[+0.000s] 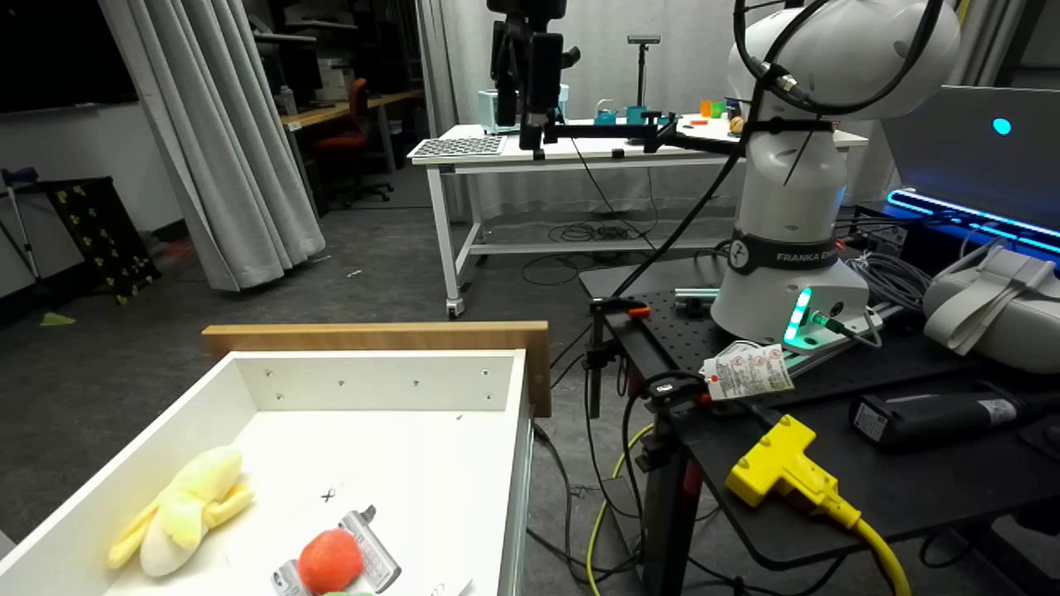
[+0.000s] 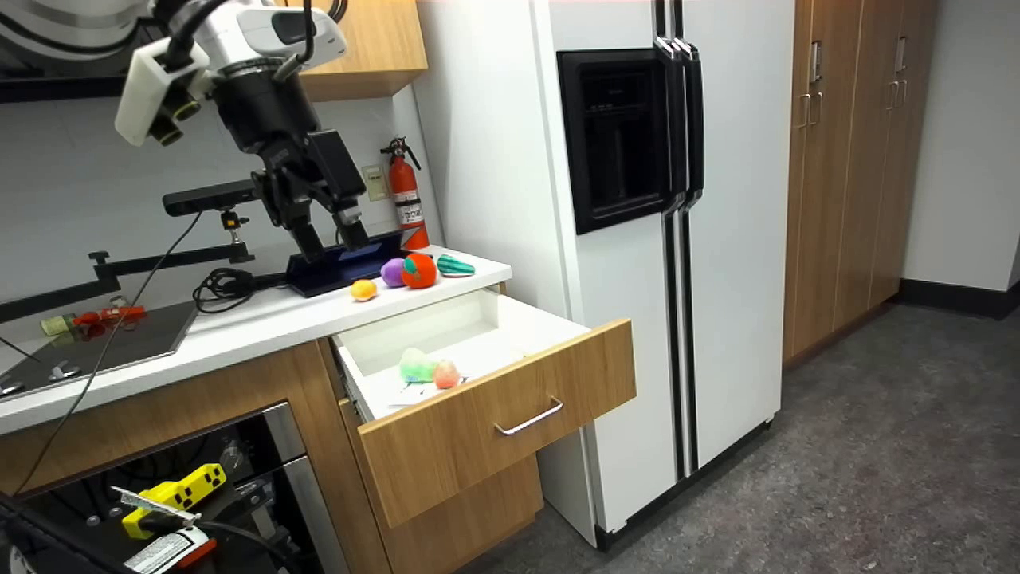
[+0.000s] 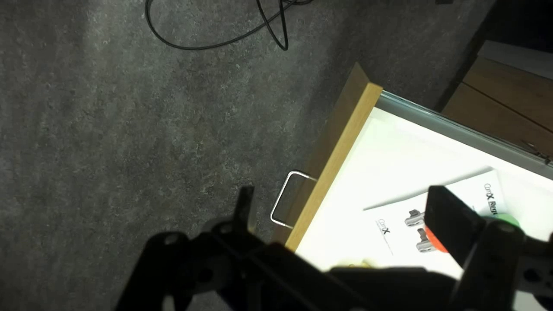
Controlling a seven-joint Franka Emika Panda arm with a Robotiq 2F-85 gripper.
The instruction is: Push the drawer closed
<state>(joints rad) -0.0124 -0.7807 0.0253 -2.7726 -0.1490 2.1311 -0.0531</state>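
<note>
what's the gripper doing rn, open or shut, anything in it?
Gripper: open, holding nothing.

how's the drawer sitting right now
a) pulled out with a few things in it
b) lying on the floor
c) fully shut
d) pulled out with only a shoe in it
a: both exterior views show the drawer pulled out with a red round object inside, and an exterior view also shows a yellow plush toy in it.

The white, rounded robot arm (image 1: 778, 215) is held high. Its black two-fingered claw (image 2: 328, 233) points downward, fingers (image 3: 451, 220) spread apart.
</note>
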